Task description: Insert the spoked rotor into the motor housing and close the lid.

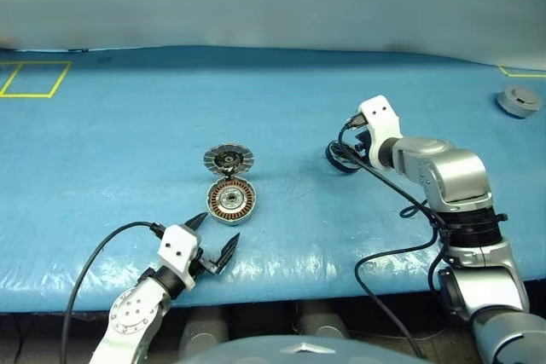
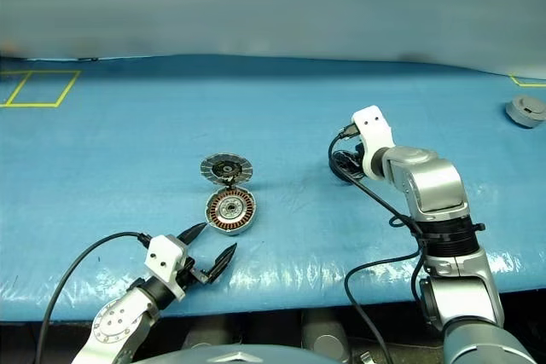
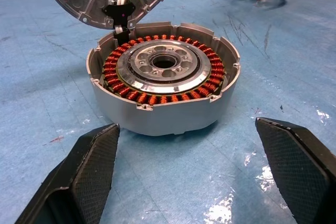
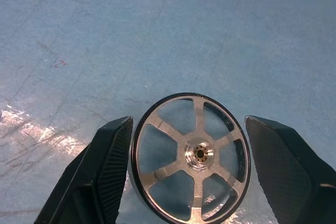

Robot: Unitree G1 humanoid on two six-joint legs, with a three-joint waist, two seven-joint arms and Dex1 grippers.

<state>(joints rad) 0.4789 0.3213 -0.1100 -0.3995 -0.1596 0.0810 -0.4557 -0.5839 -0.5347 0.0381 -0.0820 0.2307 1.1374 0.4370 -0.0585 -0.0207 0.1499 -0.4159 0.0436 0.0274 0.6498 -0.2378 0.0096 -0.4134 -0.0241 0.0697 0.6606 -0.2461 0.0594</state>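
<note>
The motor housing [image 1: 232, 200] lies open on the blue table, its copper windings and silver centre showing in the left wrist view [image 3: 163, 77]. Its lid [image 1: 229, 159] is hinged back on the far side, inner face up. My left gripper [image 1: 217, 234] hovers open just in front of the housing, empty. To the right, the spoked rotor [image 4: 191, 156] is tilted with its black rim and silver spokes up. My right gripper [image 4: 188, 129] stands open around it, one finger [image 4: 113, 150] close against the rim, the other apart. The rotor also appears as a dark ring [image 1: 341, 158].
Another grey puck [image 1: 519, 101] sits at the far right. A yellow tape square [image 1: 34, 79] marks the far left corner. Black cables [image 1: 392, 253] trail from both wrists. The table's front edge runs just below the left gripper.
</note>
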